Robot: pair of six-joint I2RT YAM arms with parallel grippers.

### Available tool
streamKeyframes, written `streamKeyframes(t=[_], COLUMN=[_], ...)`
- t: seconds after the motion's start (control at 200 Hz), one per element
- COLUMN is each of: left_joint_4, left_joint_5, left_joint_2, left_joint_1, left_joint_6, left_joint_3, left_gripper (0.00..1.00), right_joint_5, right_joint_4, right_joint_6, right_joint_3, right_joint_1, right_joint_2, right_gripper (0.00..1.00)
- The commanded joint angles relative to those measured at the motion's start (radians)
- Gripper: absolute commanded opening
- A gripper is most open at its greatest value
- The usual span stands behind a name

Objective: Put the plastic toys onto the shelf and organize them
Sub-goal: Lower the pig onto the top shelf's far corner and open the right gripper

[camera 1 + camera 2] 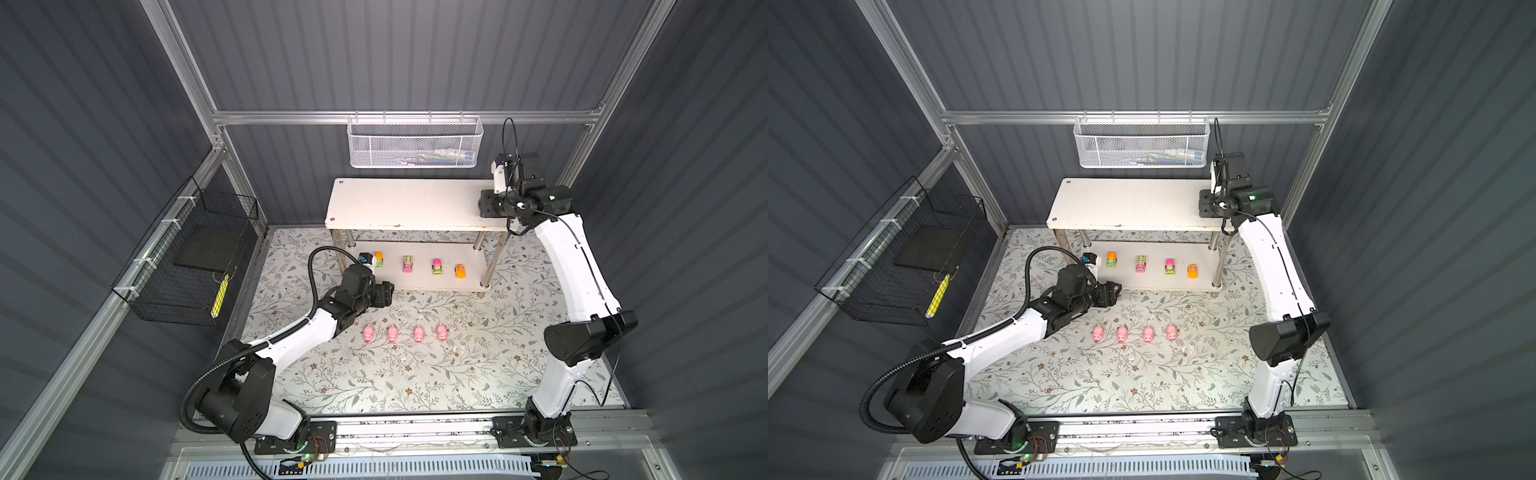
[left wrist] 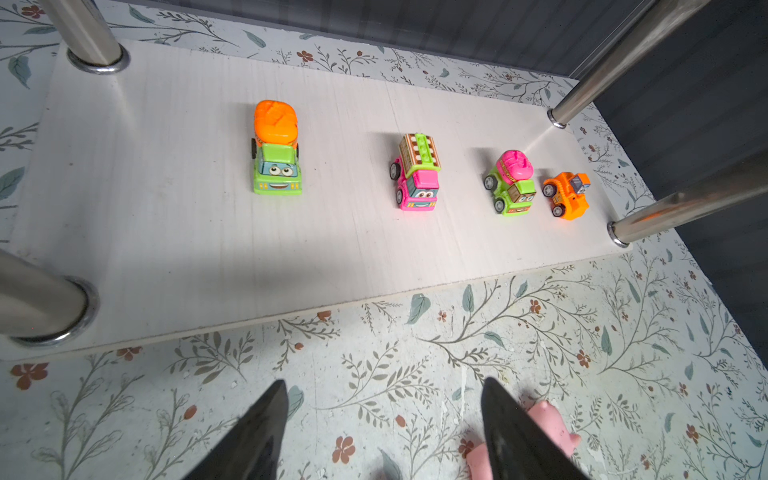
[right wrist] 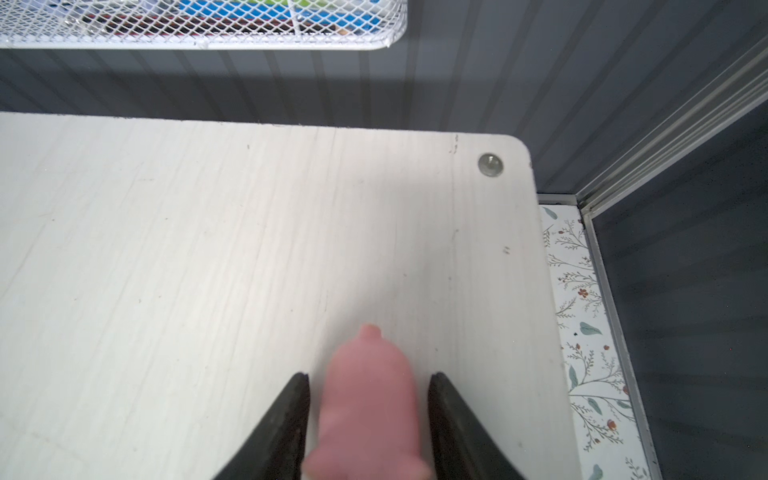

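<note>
The shelf's top board [image 1: 415, 203] [image 3: 208, 249] carries a pink pig [image 3: 368, 399] near its right end. My right gripper [image 3: 368, 376] [image 1: 490, 203] stands open around that pig, with a narrow gap on each side. The pig looks blurred. On the lower board [image 1: 419, 280] [image 2: 166, 228] several toy vehicles stand in a row, from a green and orange one [image 2: 276, 147] to an orange one [image 2: 567, 195]. Several pink pigs [image 1: 392, 333] [image 1: 1122, 333] line up on the floral floor. My left gripper [image 2: 384, 384] [image 1: 388, 293] hovers open over the floor, with one pig [image 2: 548, 424] just outside one finger.
A white mesh basket [image 1: 415, 143] hangs on the back wall above the shelf. A black wire basket [image 1: 187, 266] hangs on the left wall. Metal posts [image 2: 648, 45] stand at the shelf's corners. The right arm's forearm [image 1: 577, 270] crosses beside the shelf's right end.
</note>
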Motion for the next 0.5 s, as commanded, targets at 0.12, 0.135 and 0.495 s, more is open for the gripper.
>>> streamKeyframes(t=[0.12,0.135,0.495], left_joint_4=[0.014,0.014,0.002], left_joint_5=[0.012,0.012,0.004], left_joint_2=[0.018,0.018,0.013], left_joint_1=[-0.003,-0.003,-0.003], left_joint_6=[-0.009,-0.009,-0.006], left_joint_3=[-0.001,0.0,0.005], left_gripper=[0.73,0.73,0.74], right_joint_5=[0.023,0.024,0.038], right_joint_4=[0.056,0.06,0.211], right_joint_6=[-0.007,-0.006,0.017], right_joint_3=[-0.015,-0.018,-0.316], right_joint_1=[-0.005,-0.005,-0.004], right_joint_2=[-0.075,-0.079,-0.351], right_gripper=[0.59,0.6,0.68])
